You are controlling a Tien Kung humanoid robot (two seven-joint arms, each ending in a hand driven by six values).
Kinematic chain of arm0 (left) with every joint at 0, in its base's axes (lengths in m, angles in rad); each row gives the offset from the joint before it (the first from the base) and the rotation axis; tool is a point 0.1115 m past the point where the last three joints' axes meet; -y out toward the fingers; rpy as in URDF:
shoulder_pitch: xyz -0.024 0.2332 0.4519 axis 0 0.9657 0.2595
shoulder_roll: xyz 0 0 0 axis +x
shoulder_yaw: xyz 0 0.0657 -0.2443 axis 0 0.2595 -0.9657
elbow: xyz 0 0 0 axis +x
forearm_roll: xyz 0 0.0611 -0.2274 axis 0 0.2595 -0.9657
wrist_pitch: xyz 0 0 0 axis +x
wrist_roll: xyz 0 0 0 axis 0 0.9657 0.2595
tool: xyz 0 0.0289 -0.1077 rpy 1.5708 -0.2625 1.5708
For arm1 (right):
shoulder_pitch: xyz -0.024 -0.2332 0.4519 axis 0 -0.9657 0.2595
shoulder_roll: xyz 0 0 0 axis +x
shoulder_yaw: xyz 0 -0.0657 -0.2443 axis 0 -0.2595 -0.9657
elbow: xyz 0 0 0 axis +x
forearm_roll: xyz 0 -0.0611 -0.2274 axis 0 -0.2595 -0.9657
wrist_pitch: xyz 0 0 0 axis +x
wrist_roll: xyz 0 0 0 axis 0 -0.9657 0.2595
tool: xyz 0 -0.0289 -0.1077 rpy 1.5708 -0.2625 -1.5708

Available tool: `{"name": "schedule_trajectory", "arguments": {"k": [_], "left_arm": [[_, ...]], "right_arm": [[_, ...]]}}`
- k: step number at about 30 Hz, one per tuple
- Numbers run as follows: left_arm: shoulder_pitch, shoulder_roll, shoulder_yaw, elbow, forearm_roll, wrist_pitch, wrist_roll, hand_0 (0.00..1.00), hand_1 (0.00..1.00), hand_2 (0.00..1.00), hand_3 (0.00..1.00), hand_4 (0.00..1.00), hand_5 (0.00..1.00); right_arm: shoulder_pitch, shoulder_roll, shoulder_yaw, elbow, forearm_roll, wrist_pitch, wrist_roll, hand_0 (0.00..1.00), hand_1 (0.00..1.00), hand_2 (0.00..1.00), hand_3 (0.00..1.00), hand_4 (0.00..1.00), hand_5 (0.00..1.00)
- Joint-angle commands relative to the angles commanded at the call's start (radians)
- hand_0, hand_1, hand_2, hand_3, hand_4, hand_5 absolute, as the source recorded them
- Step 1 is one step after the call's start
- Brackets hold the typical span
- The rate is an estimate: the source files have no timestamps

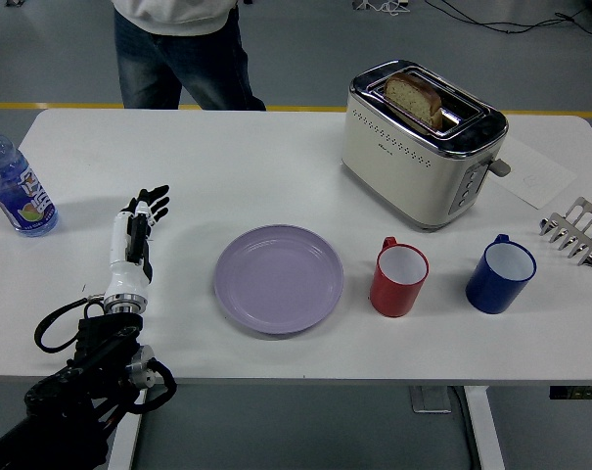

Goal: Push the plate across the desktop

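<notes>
Head view
Plate (279, 278): round, smooth, lilac, shallow rim; lying flat near the table's (227, 157) near edge, left of a red mug (399, 279).
Left hand (136, 245): white-and-black, being held low over the table, well left of the plate; fingers extended forward, loosely open, nothing being gripped.
Others: blue mug (500, 274), glossy cream toaster (421, 140) holding bread, plastic bottle (15, 183), metal rack (576, 230).
</notes>
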Motion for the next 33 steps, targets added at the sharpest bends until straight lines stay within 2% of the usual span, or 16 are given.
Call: {"name": "schedule_trajectory", "arguments": {"k": [7, 9, 10, 13, 15, 19, 20, 24, 25, 29, 32, 33], "left_arm": [[0.061, 0.072, -0.147, -0.109, 0.006, -0.070, 0.000, 0.715, 0.709, 0.720, 0.632, 0.447, 0.940], [0.086, 0.093, -0.186, -0.144, 0.013, -0.077, 0.000, 0.715, 0.709, 0.720, 0.632, 0.447, 0.940], [0.091, 0.097, -0.195, -0.151, 0.014, -0.078, 0.000, 0.517, 0.613, 0.658, 0.583, 0.450, 0.943], [0.145, 0.128, -0.272, -0.212, -0.012, -0.082, 0.000, 0.517, 0.613, 0.658, 0.583, 0.450, 0.943], [0.161, 0.136, -0.307, -0.230, -0.017, -0.090, 0.000, 0.517, 0.613, 0.658, 0.583, 0.450, 0.943], [0.214, 0.167, -0.424, -0.280, -0.024, -0.195, 0.030, 0.493, 0.597, 0.628, 0.568, 0.452, 0.941], [0.227, 0.177, -0.453, -0.287, -0.022, -0.229, 0.069, 0.493, 0.597, 0.628, 0.568, 0.452, 0.941], [0.265, 0.196, -0.527, -0.311, -0.020, -0.307, 0.233, 0.488, 0.603, 0.628, 0.573, 0.454, 0.944], [0.271, 0.197, -0.538, -0.315, -0.021, -0.320, 0.271, 0.488, 0.603, 0.628, 0.573, 0.454, 0.944], [0.292, 0.203, -0.616, -0.325, -0.040, -0.439, 0.437, 0.488, 0.618, 0.636, 0.591, 0.463, 0.949], [0.305, 0.205, -0.649, -0.329, -0.038, -0.500, 0.554, 0.488, 0.618, 0.636, 0.591, 0.463, 0.949], [0.307, 0.205, -0.656, -0.330, -0.039, -0.511, 0.574, 0.488, 0.618, 0.636, 0.591, 0.463, 0.949]], "right_arm": [[0.001, -0.004, 0.003, 0.000, -0.001, -0.001, 0.002, 0.636, 0.610, 0.639, 0.578, 0.363, 0.155], [0.000, -0.004, 0.007, 0.000, -0.008, -0.001, 0.002, 0.636, 0.610, 0.639, 0.578, 0.363, 0.155], [0.000, -0.004, 0.008, 0.000, -0.010, -0.001, 0.002, 0.636, 0.610, 0.639, 0.578, 0.363, 0.155], [-0.001, -0.005, 0.008, 0.000, -0.006, -0.003, 0.003, 0.636, 0.610, 0.639, 0.578, 0.363, 0.155], [-0.001, -0.006, 0.007, 0.000, -0.003, -0.003, 0.003, 0.636, 0.610, 0.639, 0.578, 0.363, 0.155], [-0.004, -0.006, 0.011, 0.000, -0.007, -0.003, 0.003, 0.636, 0.610, 0.639, 0.578, 0.363, 0.155], [-0.006, -0.006, 0.012, 0.000, -0.008, -0.003, 0.003, 0.636, 0.610, 0.639, 0.578, 0.363, 0.155], [-0.007, -0.007, 0.015, 0.000, -0.013, -0.003, 0.003, 0.636, 0.610, 0.639, 0.578, 0.364, 0.155], [-0.007, -0.007, 0.015, 0.000, -0.012, -0.003, 0.003, 0.636, 0.610, 0.639, 0.578, 0.364, 0.155], [-0.005, -0.007, 0.012, 0.000, -0.007, -0.004, 0.004, 0.635, 0.611, 0.639, 0.578, 0.364, 0.154], [-0.003, -0.008, 0.011, 0.000, -0.002, -0.005, 0.005, 0.635, 0.611, 0.639, 0.578, 0.364, 0.154], [-0.003, -0.008, 0.010, 0.000, -0.001, -0.005, 0.004, 0.635, 0.611, 0.639, 0.578, 0.364, 0.154]]}}
